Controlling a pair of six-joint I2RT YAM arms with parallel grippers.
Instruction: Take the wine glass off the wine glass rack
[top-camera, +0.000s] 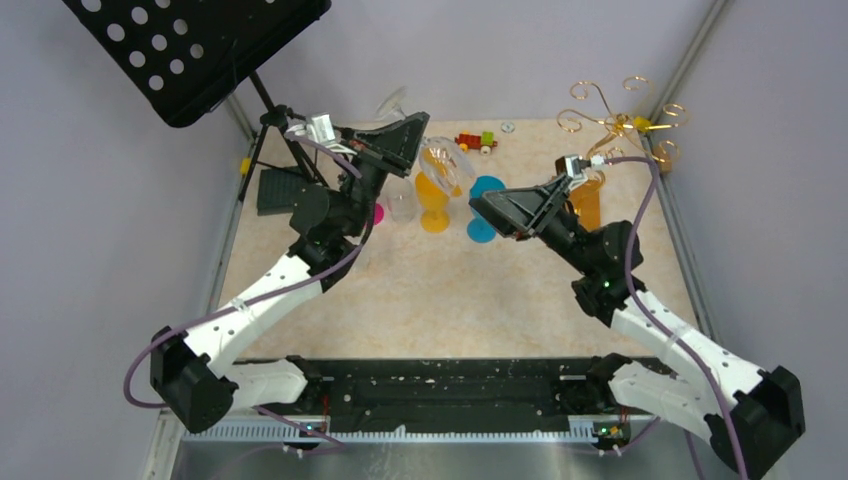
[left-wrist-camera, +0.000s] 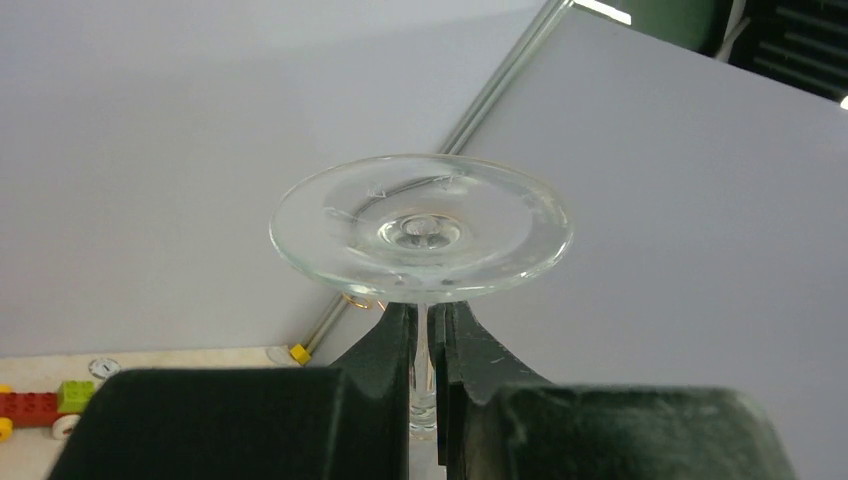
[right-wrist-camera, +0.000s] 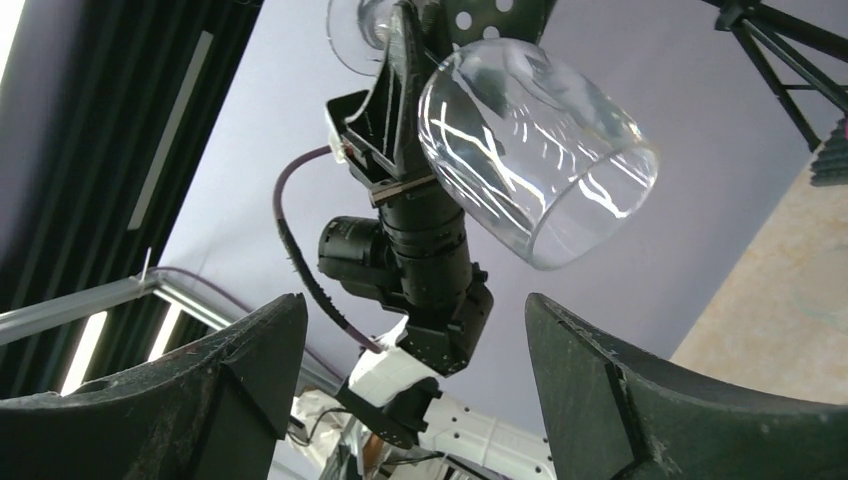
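The wine glass (top-camera: 445, 162) is already off the wine glass rack (top-camera: 620, 118). It hangs in the air well to the left of the rack in the overhead view, tilted, with its foot toward the back wall and its bowl mouth angled down and forward. The left gripper (left-wrist-camera: 425, 315) is clamped on the thin stem just under the foot, with its two fingers (left-wrist-camera: 385, 350) pressed in from either side.

The right gripper (right-wrist-camera: 415, 370) sits between the glass and the rack, lower than the bowl. Its jaws are spread wide and hold nothing. No other glass seems to hang on the rack's curled gold arms, though the wire is too fine to be sure from above.

The lifting step looks done, so what comes next is probably handing the glass to the right gripper. That calls for closing the right jaws on it before the left ones let go. An orange goblet (top-camera: 433, 203) and a blue cup (top-camera: 487, 190) stand right below it and must be cleared.
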